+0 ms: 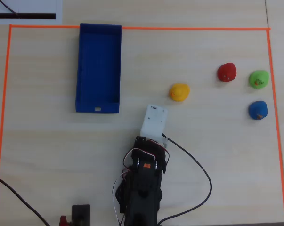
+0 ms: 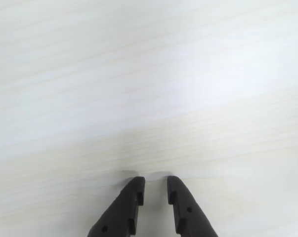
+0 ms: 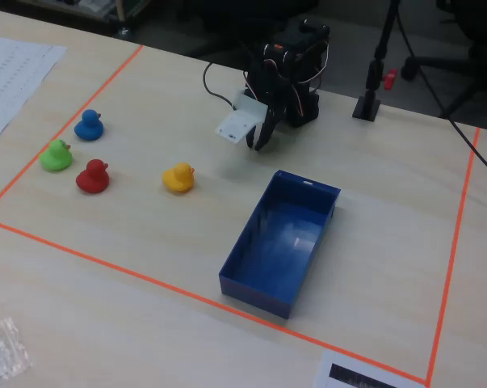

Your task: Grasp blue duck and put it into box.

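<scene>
On the pale wooden bench (image 1: 47, 155), inside a rectangle of orange tape (image 1: 132, 28), four toy ducks and a box are laid out. In the overhead view the blue duck (image 1: 258, 109) is seen far to the right, close to the right-hand tape line, with the green duck (image 1: 259, 78) just above it and the red duck (image 1: 226, 72) to the left of the green one. The yellow duck (image 1: 179, 92) is placed apart from these three, nearer the middle of the bench. The box (image 1: 98, 108), a long dark-blue tray with low walls, is set at the upper left, its far short end touching the tape, and nothing is seen inside it. A small white mark is shown on its near short end.

The arm (image 1: 142, 183) is reached in from the bottom edge of the overhead view, between the box and the yellow duck, well apart from the blue duck. In the wrist view the gripper (image 2: 156, 181) is shown with its two dark fingers (image 2: 131, 197) parted by a narrow gap, nothing held between them, and only bare bench beneath.

In the fixed view the blue duck (image 3: 89, 125) is found at the far left, the box (image 3: 259, 287) at the centre, and the gripper (image 3: 259, 144) hung just above the bench.
</scene>
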`<state>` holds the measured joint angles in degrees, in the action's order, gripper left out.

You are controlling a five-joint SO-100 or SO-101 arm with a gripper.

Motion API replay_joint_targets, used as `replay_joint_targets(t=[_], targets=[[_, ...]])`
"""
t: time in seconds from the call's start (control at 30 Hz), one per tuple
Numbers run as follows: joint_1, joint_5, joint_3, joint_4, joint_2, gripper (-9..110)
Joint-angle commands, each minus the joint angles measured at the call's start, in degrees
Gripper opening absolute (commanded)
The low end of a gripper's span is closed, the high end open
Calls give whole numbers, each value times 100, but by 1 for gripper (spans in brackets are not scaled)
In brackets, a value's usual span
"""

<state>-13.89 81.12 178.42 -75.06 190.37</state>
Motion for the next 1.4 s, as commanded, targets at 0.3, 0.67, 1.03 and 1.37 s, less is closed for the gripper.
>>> replay_joint_targets(t=[0.3,0.67,1.03,1.37], targets=[[439,-176,-18,-53,-70,3],[475,-176,-18,-53,-70,3],[-782,-132,-527,2153,-782,10],[-3393,492,-4342,5994,-4869,27]])
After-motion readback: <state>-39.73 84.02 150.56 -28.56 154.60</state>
